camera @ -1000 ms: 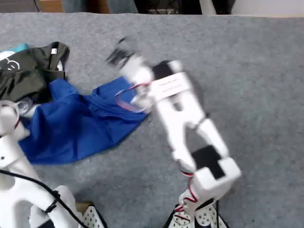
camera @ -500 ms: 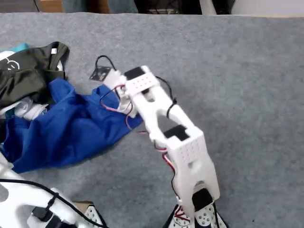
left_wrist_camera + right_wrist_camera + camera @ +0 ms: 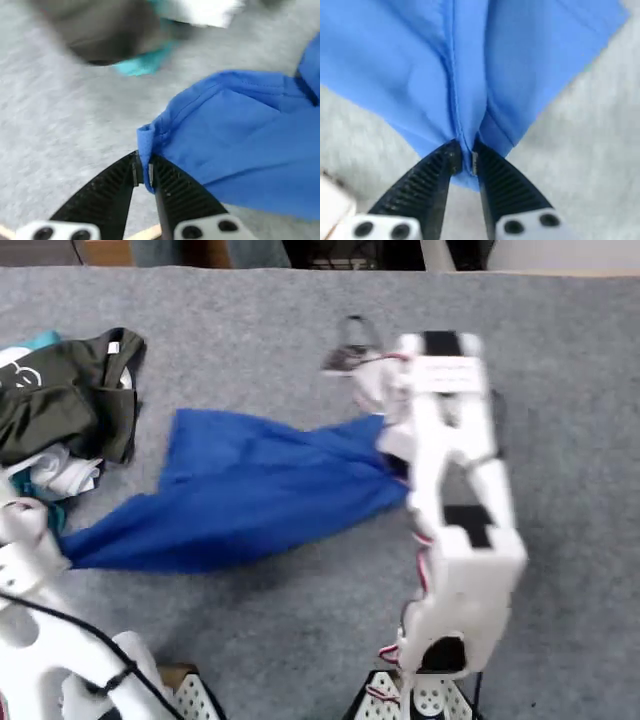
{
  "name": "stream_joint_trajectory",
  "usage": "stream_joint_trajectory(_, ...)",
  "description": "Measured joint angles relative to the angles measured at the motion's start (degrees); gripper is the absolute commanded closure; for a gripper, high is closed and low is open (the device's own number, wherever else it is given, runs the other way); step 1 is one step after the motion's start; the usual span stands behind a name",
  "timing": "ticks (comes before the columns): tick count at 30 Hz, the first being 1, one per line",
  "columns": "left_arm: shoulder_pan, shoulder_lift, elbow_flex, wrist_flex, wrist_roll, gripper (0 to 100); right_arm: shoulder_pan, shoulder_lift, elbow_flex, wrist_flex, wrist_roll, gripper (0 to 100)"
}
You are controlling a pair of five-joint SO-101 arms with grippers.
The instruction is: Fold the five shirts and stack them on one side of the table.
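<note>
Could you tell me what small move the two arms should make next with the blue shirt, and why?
Probably ease the left gripper and right gripper slightly apart to flatten the blue shirt: each is shut on one end, yet the cloth between looks creased and bunched.

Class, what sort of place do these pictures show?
Likely a robot lab's cloth-folding bench: a grey-covered table, the left gripper and right gripper each pinching a blue shirt, a heap of shirts at one side.
</note>
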Motion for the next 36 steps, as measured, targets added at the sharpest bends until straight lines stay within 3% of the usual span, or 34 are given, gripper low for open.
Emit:
stream_joint_trajectory(5,16.0,0.0,0.0,1.23,3.52,97,13.89,-19.16,21.27,0.09,14.15,98.5)
stream_joint_trajectory(8,21.01,0.0,0.09,1.32,3.69,97,21.8,-30.95,33.05,0.09,23.21,98.5)
stream_joint_trajectory(11,21.98,0.0,0.35,1.32,1.93,97,28.22,-41.93,41.58,0.09,31.3,98.0)
stream_joint_trajectory(14,21.01,0.0,1.85,1.23,-1.32,97,30.95,-50.37,45.36,0.26,36.4,89.0)
stream_joint_trajectory(18,17.41,0.0,3.34,1.23,-4.92,97,31.56,-57.05,45.54,0.26,37.45,73.0)
stream_joint_trajectory(21,16.0,0.0,3.6,1.23,-6.42,97,31.65,-58.29,44.13,0.26,37.27,66.8)
stream_joint_trajectory(26,15.47,0.0,3.78,0.88,-6.59,97,28.48,-56.62,38.24,0.26,30.42,65.8)
stream_joint_trajectory(32,15.47,0.0,3.96,0.88,-6.77,97,5.98,-42.2,30.86,-0.18,5.36,65.8)
stream_joint_trajectory(36,15.47,0.0,3.96,0.88,-6.77,97,-8.62,-28.92,22.33,-5.89,-7.91,65.9)
